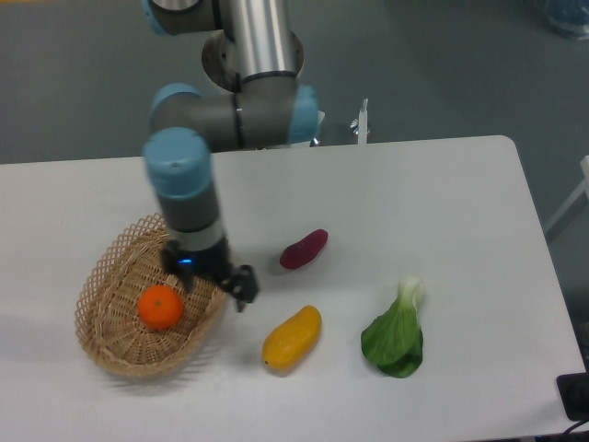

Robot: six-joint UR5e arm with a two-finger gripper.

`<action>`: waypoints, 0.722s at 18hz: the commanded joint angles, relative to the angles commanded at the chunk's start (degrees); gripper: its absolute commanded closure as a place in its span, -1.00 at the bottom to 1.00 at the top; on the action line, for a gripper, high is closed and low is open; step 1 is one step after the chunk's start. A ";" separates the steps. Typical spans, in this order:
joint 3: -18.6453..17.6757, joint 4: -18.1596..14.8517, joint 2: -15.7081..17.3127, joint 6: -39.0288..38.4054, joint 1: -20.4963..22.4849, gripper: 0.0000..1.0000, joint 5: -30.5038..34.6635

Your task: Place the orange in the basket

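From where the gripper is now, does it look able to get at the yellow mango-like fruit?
Probably yes. The gripper hangs empty near the basket's right rim, and the yellow fruit lies just beyond it on bare table, nothing between or over it.
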 joint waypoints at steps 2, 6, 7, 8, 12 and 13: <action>0.17 -0.09 0.18 5.34 5.00 -1.00 -1.13; 0.88 0.09 -0.52 7.75 10.12 -1.00 -1.32; 0.97 0.26 -0.61 7.84 11.52 -1.00 -0.88; 1.14 0.44 -0.70 8.19 12.84 -1.00 -0.88; 1.23 -0.09 -0.53 20.11 18.38 -1.00 -3.15; 1.14 -0.09 -0.53 21.19 19.18 -1.00 -4.99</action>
